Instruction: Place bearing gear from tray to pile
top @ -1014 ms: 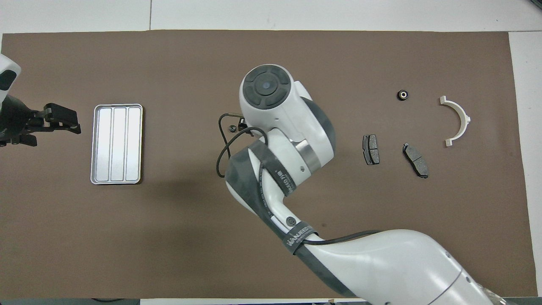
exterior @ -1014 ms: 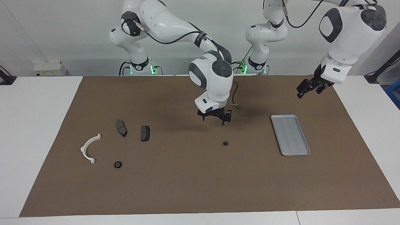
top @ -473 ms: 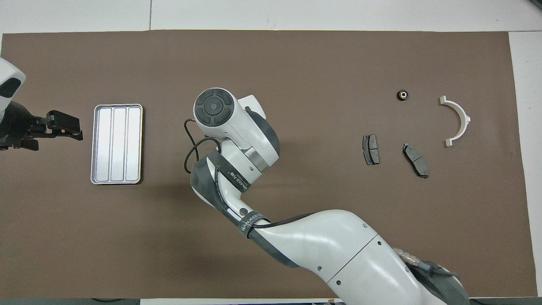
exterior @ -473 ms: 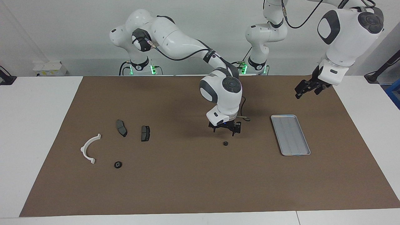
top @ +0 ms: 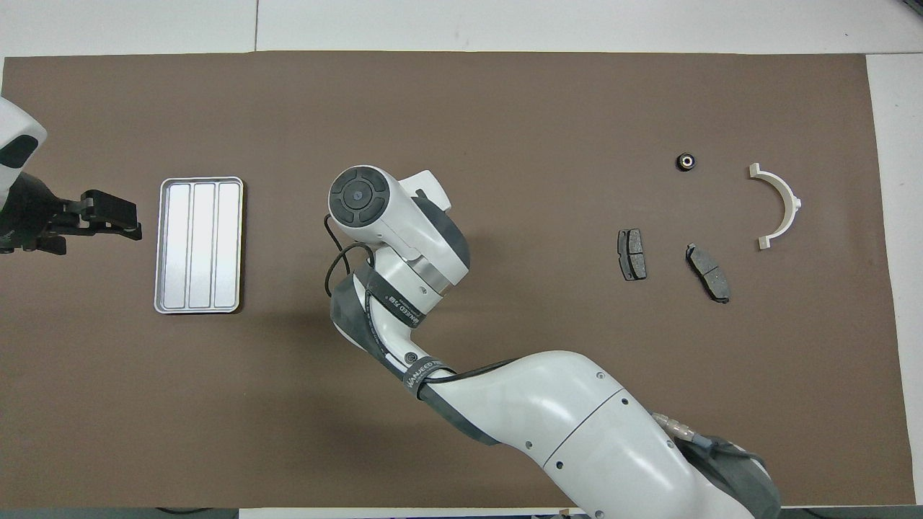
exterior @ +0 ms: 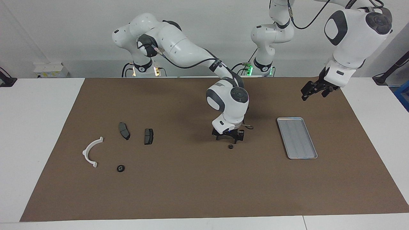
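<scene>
A small black bearing gear (exterior: 230, 146) lies on the brown mat mid-table, apart from the tray. My right gripper (exterior: 229, 139) hangs open low over the mat right beside this gear, not touching it; in the overhead view the arm's wrist (top: 375, 209) hides both. The silver ridged tray (exterior: 297, 137) (top: 198, 245) holds nothing. Toward the right arm's end lies the pile: a white half-ring bracket (exterior: 91, 151), two dark brake pads (exterior: 124, 130) (exterior: 148, 136) and a second bearing gear (exterior: 120, 168). My left gripper (exterior: 314, 89) waits open in the air beside the tray.
The brown mat (exterior: 191, 191) covers most of the white table. The right arm's forearm (top: 548, 411) stretches across the middle of the mat in the overhead view.
My right gripper has moved toward the left arm's end and come down, from well above the mat to just beside the mid-table bearing gear. The left arm has barely shifted.
</scene>
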